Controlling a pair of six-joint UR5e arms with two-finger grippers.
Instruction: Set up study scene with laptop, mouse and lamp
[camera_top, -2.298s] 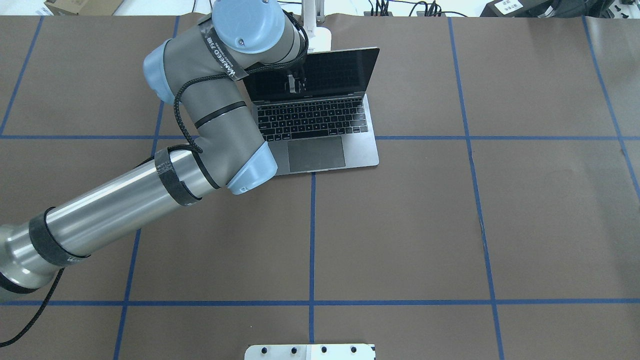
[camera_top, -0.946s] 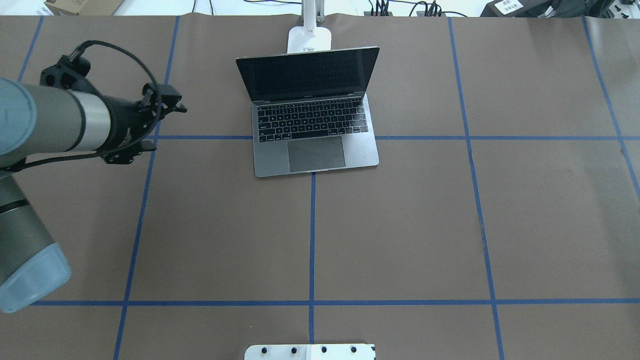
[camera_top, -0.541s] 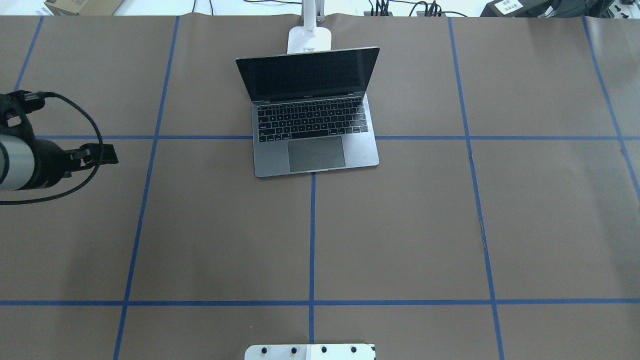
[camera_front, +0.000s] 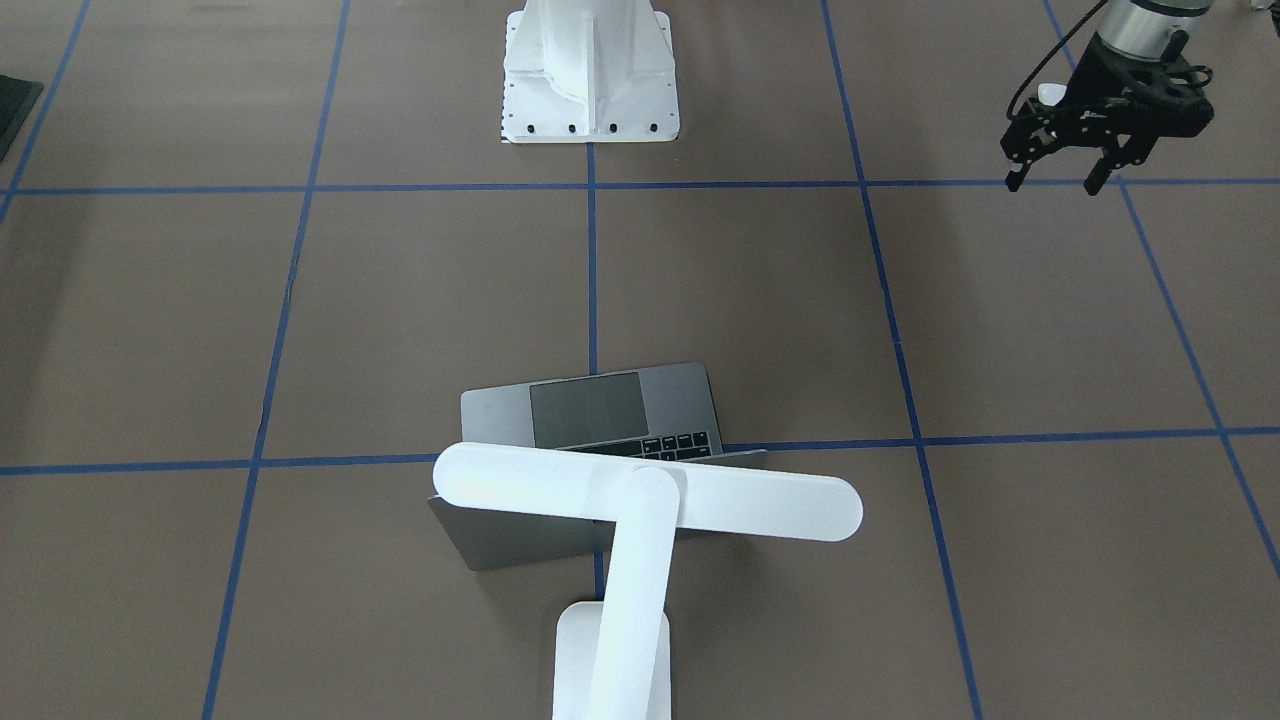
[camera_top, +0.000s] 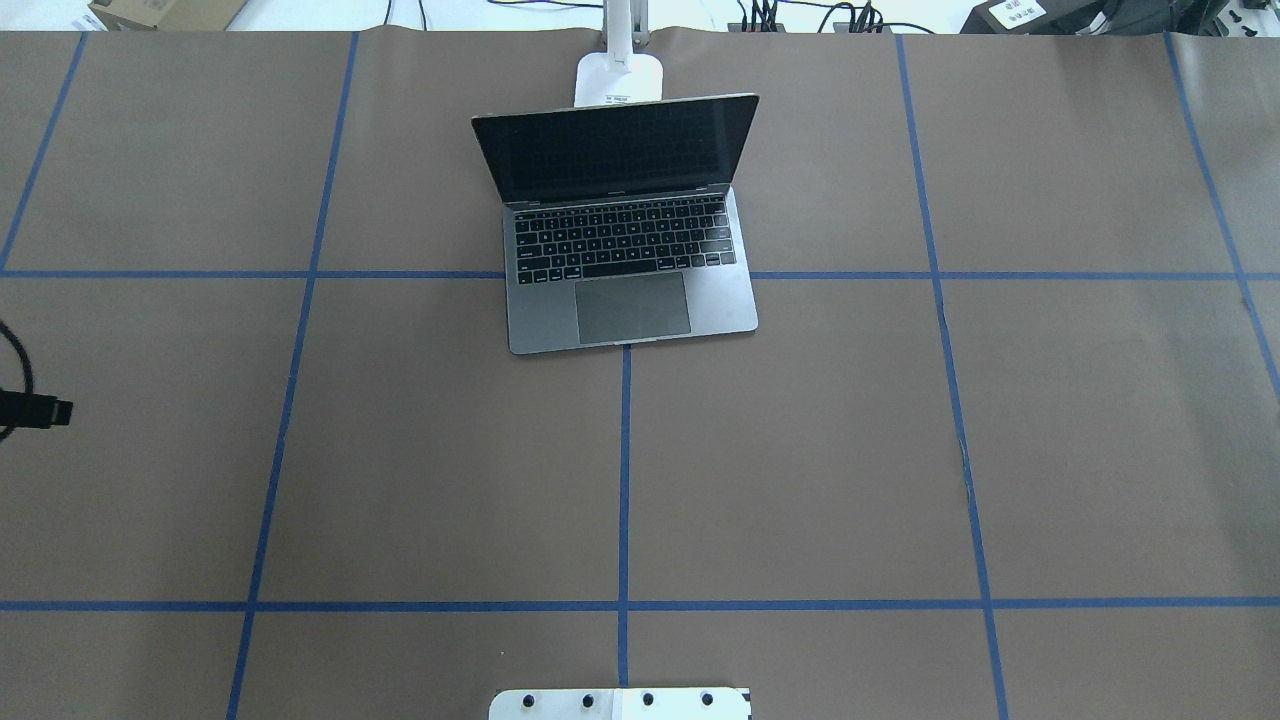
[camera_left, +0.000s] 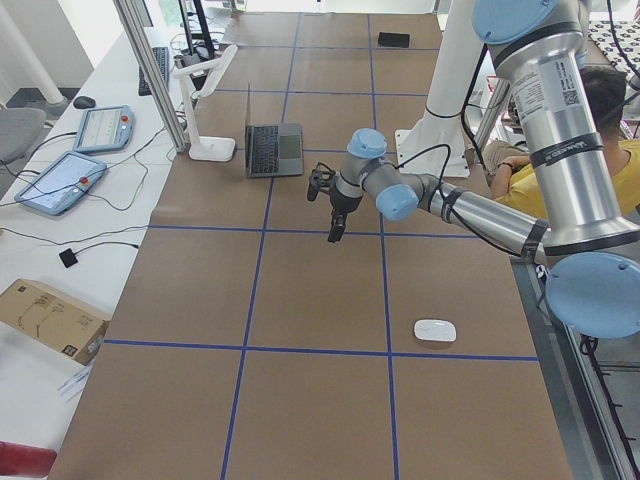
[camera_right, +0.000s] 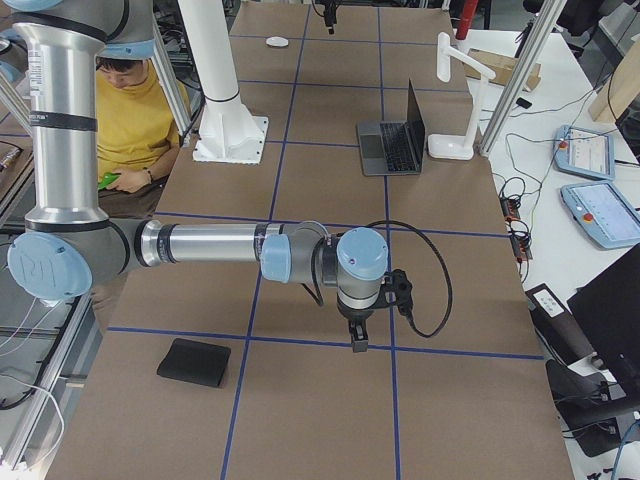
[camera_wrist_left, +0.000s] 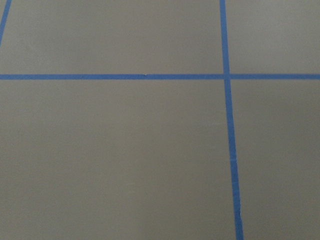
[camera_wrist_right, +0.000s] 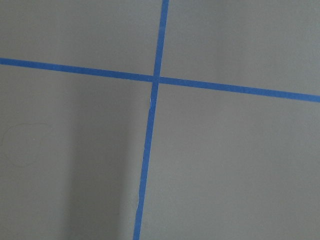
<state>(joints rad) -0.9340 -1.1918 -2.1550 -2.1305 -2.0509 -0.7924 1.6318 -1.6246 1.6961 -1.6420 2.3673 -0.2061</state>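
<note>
I see the slim grey metal laptop (camera_top: 630, 300) open on the matte brown worktop (camera_top: 800, 450), with the white T-shaped lamp (camera_front: 650, 500) just behind its lid. The glossy oval mouse (camera_left: 435, 330) lies well apart. The left gripper (camera_front: 1052, 186) has its fingers (camera_front: 1014, 172) spread and empty. The right gripper (camera_right: 358, 338) is empty too, but I cannot tell whether its fingers are spread.

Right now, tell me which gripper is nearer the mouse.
Left. The left gripper hangs near the mouse, which lies a little toward the robot's side of it. The right gripper is at the opposite end of the table, beyond the laptop.
</note>
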